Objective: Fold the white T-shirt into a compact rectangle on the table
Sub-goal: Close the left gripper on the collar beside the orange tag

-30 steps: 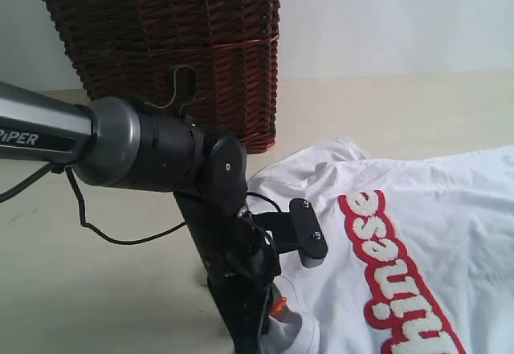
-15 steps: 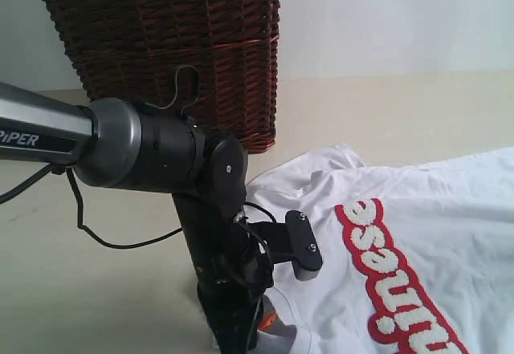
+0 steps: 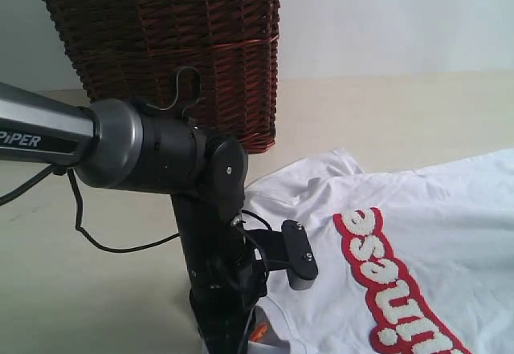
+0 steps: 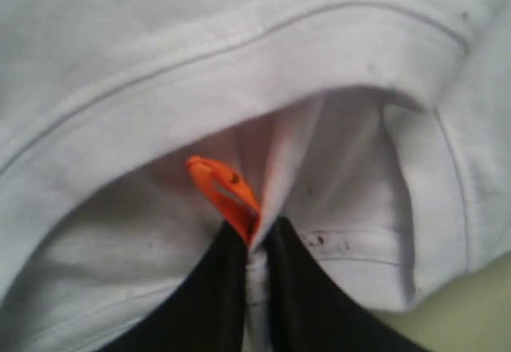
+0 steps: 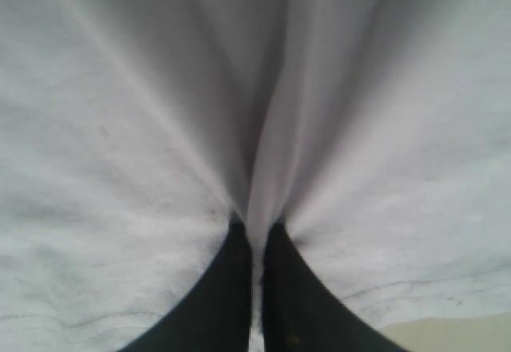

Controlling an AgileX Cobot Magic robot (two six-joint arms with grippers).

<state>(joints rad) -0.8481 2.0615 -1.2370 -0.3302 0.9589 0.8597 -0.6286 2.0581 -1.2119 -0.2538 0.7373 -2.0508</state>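
The white T-shirt (image 3: 450, 225) lies spread on the table (image 3: 418, 113) at the right of the exterior view, its red band of fuzzy white letters (image 3: 385, 286) facing up. My left gripper (image 3: 241, 339) is at the bottom edge, at the shirt's near corner. In the left wrist view this gripper (image 4: 255, 244) is shut on a fold of white fabric beside the hem, with the orange tag (image 4: 223, 192) caught at its tips. My right gripper (image 5: 255, 232) is shut on a pinched ridge of the T-shirt (image 5: 120, 128). The exterior view does not show the right arm.
A dark red-brown wicker basket (image 3: 169, 49) stands at the back left, close behind the left arm's grey forearm (image 3: 112, 149). A black cable (image 3: 104, 238) loops below the arm. Bare table shows at the left and behind the shirt.
The left gripper has sunk toward the bottom edge of the exterior view, taking the shirt's corner with it. The lettered band and collar area slid down and left.
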